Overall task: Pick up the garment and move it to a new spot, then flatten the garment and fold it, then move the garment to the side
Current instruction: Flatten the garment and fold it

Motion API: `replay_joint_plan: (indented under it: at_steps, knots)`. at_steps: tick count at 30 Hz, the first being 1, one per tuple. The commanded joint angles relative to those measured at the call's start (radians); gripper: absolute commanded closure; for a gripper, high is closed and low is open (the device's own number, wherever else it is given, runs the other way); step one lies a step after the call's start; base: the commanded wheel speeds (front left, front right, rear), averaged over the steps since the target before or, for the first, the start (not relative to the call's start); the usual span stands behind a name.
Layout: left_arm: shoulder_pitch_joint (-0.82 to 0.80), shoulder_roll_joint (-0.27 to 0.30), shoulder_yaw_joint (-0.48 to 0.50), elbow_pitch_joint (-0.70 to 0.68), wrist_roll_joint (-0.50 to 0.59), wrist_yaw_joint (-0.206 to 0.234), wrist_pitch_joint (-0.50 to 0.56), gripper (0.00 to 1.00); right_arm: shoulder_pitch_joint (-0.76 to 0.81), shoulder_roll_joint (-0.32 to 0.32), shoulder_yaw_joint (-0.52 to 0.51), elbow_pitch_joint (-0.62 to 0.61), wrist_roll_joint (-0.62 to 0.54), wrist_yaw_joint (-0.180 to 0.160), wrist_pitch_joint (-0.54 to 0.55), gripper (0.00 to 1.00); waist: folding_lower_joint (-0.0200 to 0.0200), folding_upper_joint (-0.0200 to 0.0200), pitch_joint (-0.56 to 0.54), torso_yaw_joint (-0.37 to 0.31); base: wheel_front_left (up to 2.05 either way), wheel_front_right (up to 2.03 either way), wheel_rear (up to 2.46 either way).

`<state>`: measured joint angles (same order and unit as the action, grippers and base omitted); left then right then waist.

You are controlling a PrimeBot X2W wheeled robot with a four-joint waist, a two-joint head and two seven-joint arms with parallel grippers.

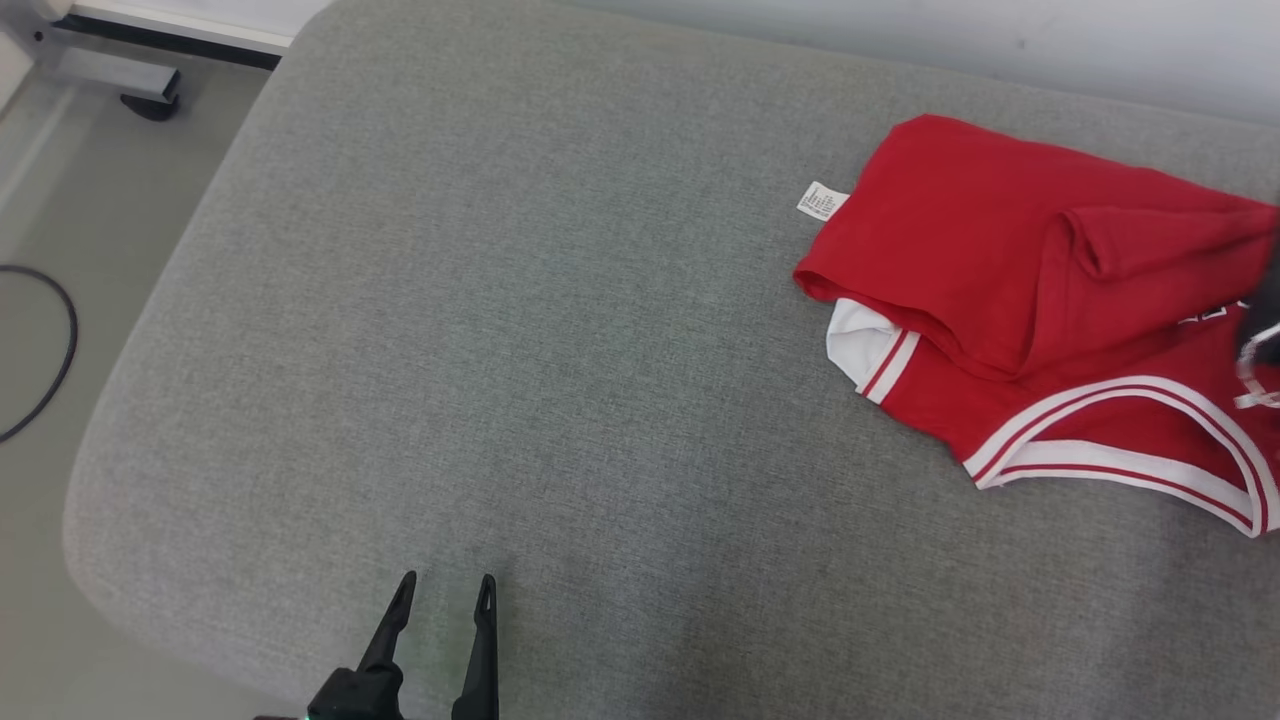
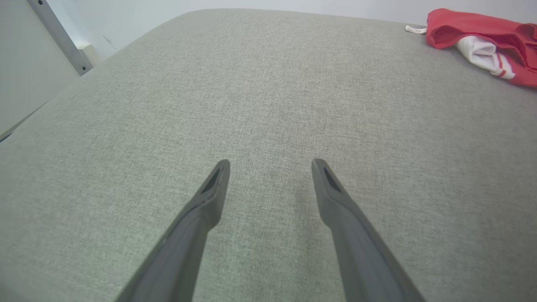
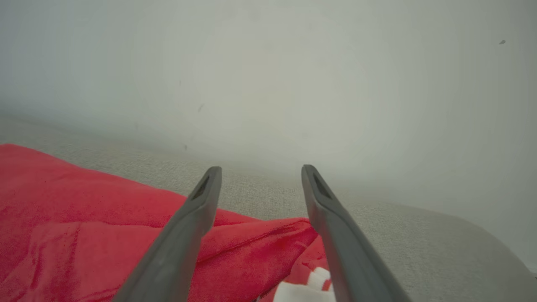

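We are seeing a grey cushion [image 1: 500,350] with a red garment [image 1: 1050,300] lying crumpled at upper right.
Our left end effector [image 1: 447,577] is hovering at bottom centre, jaws apart; our right end effector [image 3: 261,167] is gaping above the garment.

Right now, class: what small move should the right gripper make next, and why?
Probably lift the right gripper straight up, clear of the garment: its jaws stand open with nothing held, and the garment lies folded at the right of the cushion, so a sideways drag might undo the fold.
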<state>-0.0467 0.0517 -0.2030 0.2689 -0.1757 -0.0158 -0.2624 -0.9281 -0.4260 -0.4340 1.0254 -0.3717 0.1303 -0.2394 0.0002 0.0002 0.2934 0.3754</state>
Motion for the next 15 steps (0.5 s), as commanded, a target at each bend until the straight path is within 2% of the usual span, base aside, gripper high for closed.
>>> replay_joint_plan:
  at_steps: [1, 4, 7, 15]
  knots:
    - [-0.004, -0.002, 0.000, 0.000, -0.002, 0.003, -0.004, 0.00, 0.017, 0.022, -0.002, 0.009, 0.002, 0.000, -0.013, 0.00, -0.0002, -0.0002, -0.010, -0.022, 0.00, 0.00, 0.00]
    - [-0.014, -0.002, 0.002, -0.001, 0.001, 0.001, -0.004, 0.00, 0.052, 0.088, 0.032, 0.008, 0.014, 0.000, -0.026, 0.00, -0.0002, -0.0002, -0.027, -0.056, 0.00, 0.00, 0.00]
    - [-0.022, -0.001, 0.005, -0.002, 0.005, 0.001, -0.004, 0.00, 0.114, 0.157, 0.106, -0.075, 0.070, 0.000, -0.026, 0.00, -0.0002, -0.0002, -0.044, -0.090, 0.00, 0.00, 0.00]
    - [0.000, -0.001, 0.024, 0.015, 0.011, -0.010, -0.004, 0.00, 0.361, 0.247, 0.331, -0.300, 0.304, 0.001, -0.025, 0.00, -0.0002, -0.0002, -0.099, -0.157, 0.00, 0.00, 0.00]
